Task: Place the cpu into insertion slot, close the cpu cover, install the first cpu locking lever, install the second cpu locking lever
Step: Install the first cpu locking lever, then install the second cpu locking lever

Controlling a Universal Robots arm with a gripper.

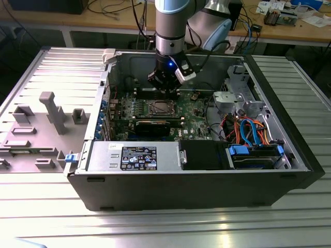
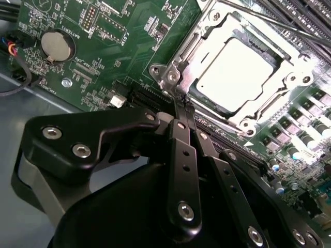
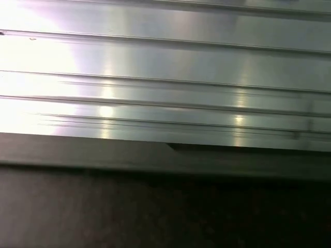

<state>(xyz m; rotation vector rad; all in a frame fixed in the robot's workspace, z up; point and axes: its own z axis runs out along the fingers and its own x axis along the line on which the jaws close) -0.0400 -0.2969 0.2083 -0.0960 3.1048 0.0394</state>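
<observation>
Silvery cpu (image 2: 234, 73) sits seated under the closed cpu cover (image 2: 176, 64) at upper right, your clenched gripper (image 2: 184, 106) at a locking lever (image 2: 269, 20).

The exterior view looks down from above into the open computer case (image 1: 207, 170) on the ribbed tabletop (image 1: 155, 227). The second wrist view looks closely past the end effector (image 2: 182, 103) at the motherboard (image 2: 103, 62), shared with the exterior view.
</observation>
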